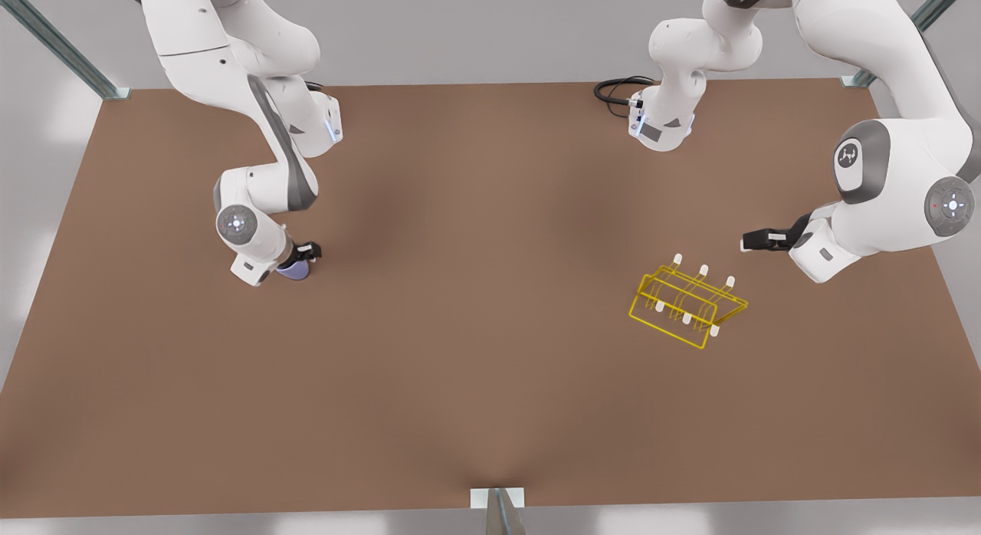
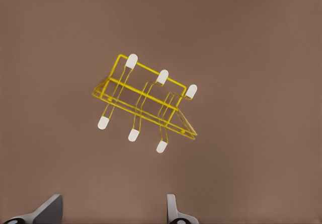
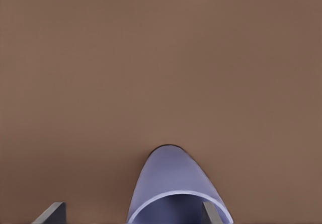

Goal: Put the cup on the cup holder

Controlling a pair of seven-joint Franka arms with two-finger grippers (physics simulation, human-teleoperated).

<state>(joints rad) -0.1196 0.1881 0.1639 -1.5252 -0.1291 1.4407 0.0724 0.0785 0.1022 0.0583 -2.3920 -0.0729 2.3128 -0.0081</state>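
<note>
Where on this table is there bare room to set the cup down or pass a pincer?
Bare table spans between the cup, at the right pincer, and the cup holder. Also along the near edge. Tightest: between the holder and the open left pincer.

Cup [image 1: 294, 270]: mostly covered by the right gripper [image 1: 303, 260] in the front view; its rim runs off the right wrist view's edge.
Right gripper's grip: one finger [image 3: 210, 213] sits at the cup's rim, the other [image 3: 52, 213] apart from it; contact cannot be told.
Left gripper [image 1: 747, 242], near the cup holder [image 1: 687, 308]: cut off behind the fingertips by the wrist view's edge.
Both arms: upper links cut off by the front view's top edge.
</note>
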